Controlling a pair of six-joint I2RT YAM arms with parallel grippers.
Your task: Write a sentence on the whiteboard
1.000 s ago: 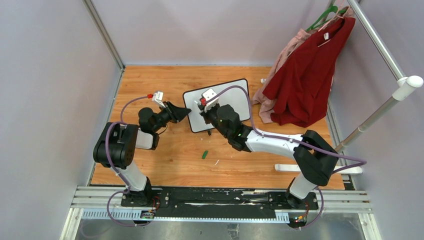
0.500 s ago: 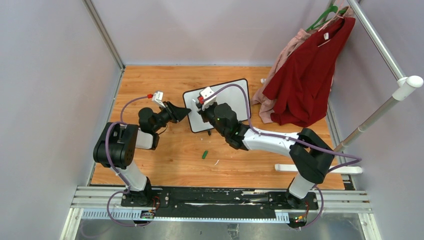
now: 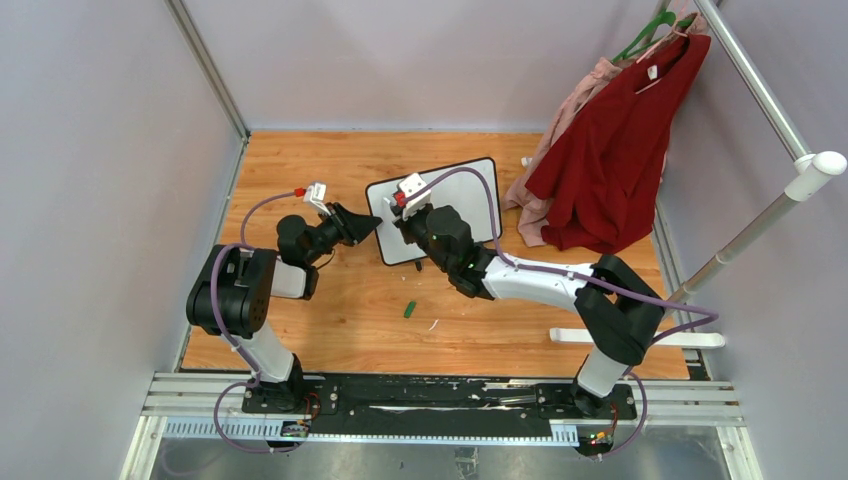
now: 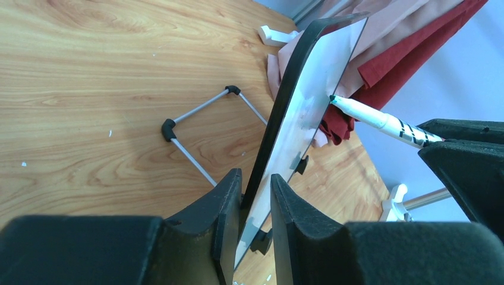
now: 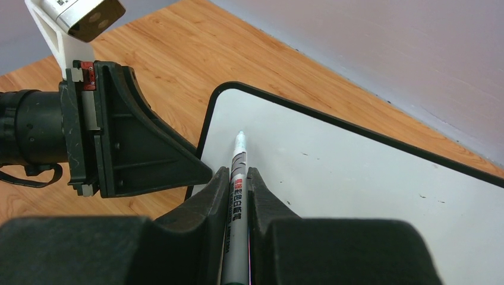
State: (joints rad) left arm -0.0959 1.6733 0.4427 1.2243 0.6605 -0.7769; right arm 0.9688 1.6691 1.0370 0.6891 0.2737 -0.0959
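Between the jaws of the left gripper sits the left edge of the whiteboard, pinched tight. The right gripper is clamped round a marker — tip on the board near its far-left corner. Board's tilted up mid-table, with a red garment to its right.

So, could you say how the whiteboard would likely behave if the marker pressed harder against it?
Probably stiff: the whiteboard looks unbent though the left gripper pinches only one edge. Likely tippy: it leans tilted on a wire stand, so the marker pushing could topple it if released.
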